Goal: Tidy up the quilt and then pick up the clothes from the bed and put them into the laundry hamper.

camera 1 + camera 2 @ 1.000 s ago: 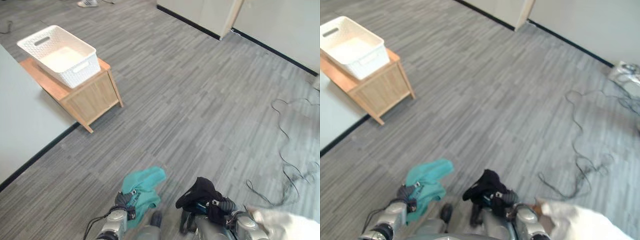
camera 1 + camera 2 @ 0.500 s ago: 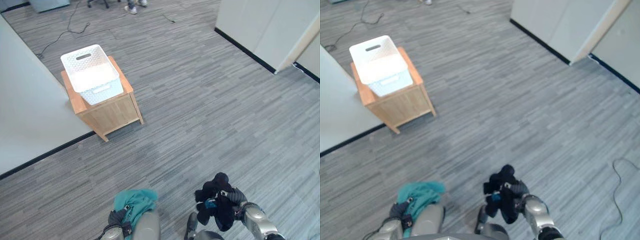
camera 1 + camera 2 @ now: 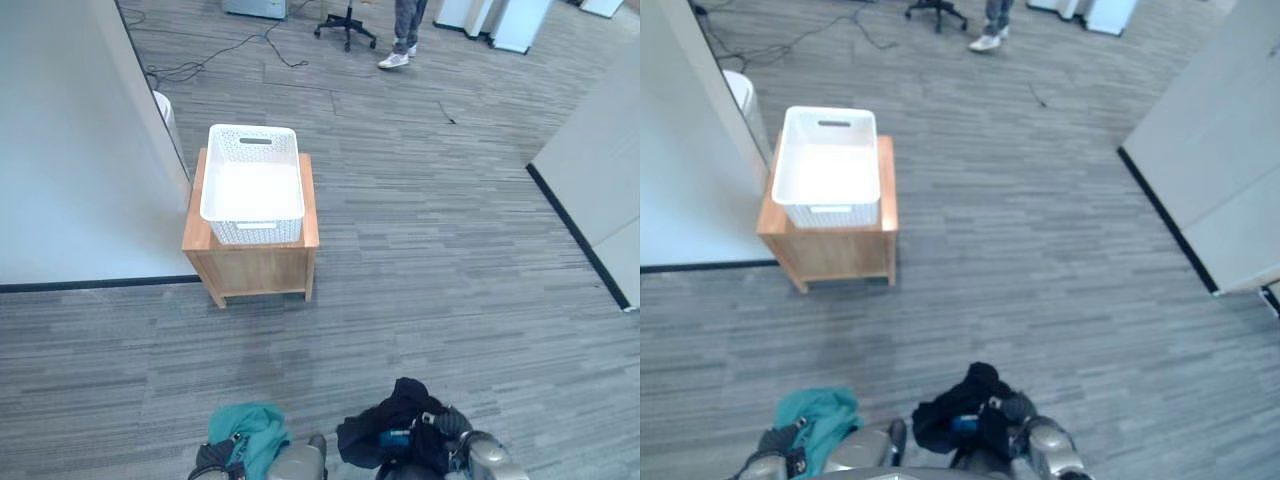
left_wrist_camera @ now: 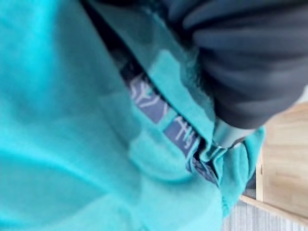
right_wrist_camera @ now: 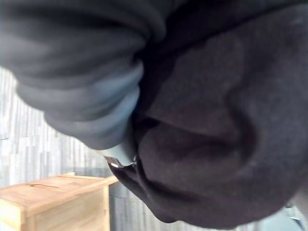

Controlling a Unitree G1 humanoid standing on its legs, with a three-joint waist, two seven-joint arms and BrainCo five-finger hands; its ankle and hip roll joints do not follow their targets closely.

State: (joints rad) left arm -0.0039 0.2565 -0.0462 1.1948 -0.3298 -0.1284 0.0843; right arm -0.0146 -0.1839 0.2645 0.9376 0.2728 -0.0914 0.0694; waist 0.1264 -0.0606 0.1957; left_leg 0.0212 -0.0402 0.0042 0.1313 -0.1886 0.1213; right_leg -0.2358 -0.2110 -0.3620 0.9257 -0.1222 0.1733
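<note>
Nearest the camera, the left hand (image 3: 215, 458) is bundled in a teal garment (image 3: 250, 432), its fingers closed on the cloth; in the left wrist view the teal fabric (image 4: 72, 120) carries a blue-grey woven tape with pale lettering (image 4: 159, 108), too blurred to read. The right hand (image 3: 448, 428) holds a black garment (image 3: 385, 432) bunched against it, a small blue patch showing in its folds, and the fingers here are likewise closed on the cloth. Both hands sit low over a floor of grey striped carpet tiles (image 3: 450, 270). Farther on stands a small wooden cabinet (image 3: 255, 270) against a pale wall (image 3: 70, 150) with a black skirting strip; on top of it rests a white perforated laundry hamper (image 3: 253, 185), holding nothing visible. Beyond, a white bin (image 3: 167, 110), black cables on the floor, an office chair base (image 3: 347, 25) and a person's legs and shoes (image 3: 403, 35) appear. A white partition (image 3: 600, 170) borders the right.
</note>
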